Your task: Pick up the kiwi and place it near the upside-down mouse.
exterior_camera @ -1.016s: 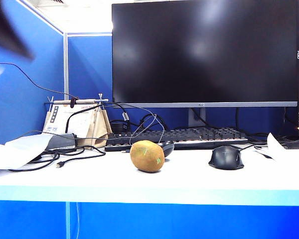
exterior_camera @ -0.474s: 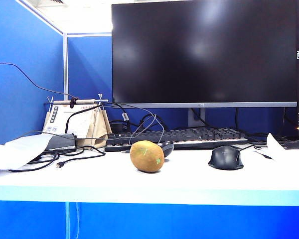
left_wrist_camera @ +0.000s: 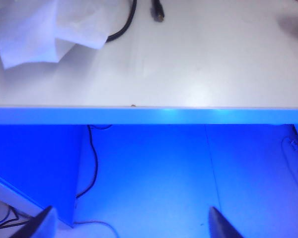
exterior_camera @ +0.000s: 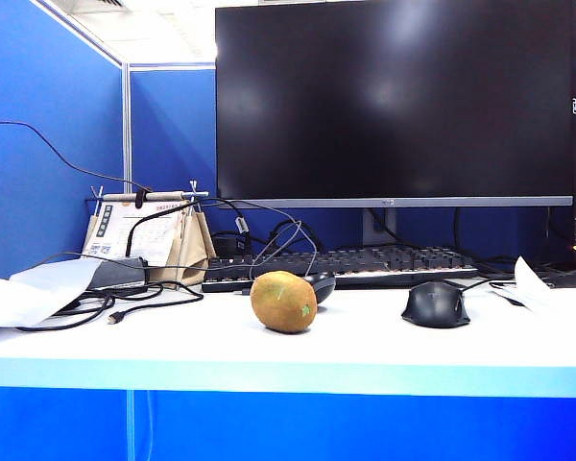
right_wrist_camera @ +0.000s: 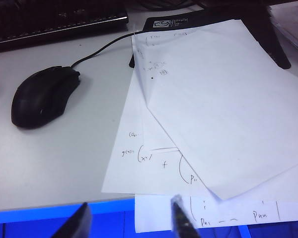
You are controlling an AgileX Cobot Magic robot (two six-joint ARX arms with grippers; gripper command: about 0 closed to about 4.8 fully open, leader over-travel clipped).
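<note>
Plainly golden-brown, green-patched kiwi

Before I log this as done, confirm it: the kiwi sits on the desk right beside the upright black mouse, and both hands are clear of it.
Not right. The kiwi sits against the upside-down mouse, well apart from the upright black mouse, as the exterior view shows. The rest holds: the left hand and right hand, seen only in their wrist views, are both off the desk edge, clear of it.
</note>
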